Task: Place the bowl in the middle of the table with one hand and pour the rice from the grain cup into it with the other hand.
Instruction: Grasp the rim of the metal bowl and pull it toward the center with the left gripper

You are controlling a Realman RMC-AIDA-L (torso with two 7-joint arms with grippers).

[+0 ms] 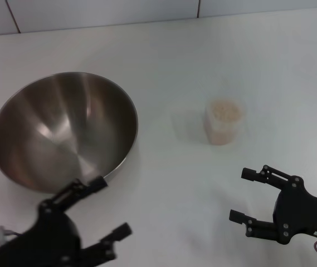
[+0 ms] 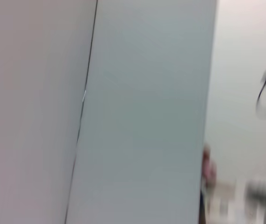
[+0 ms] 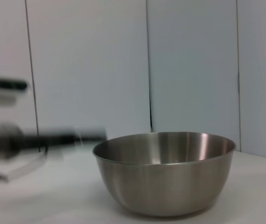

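Still at the first step, by the look of it: bowl unheld toward the table's left edge, off centre. Left gripper open just beside its near rim; next, closing on the rim. Right gripper open near the front edge, short of the grain cup with rice. Nothing blocking.

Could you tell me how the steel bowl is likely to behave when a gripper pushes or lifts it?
The bowl looks rigid, with rounded sides, so it may rock or slide on the smooth table. Its polished thin rim probably offers slippery purchase.
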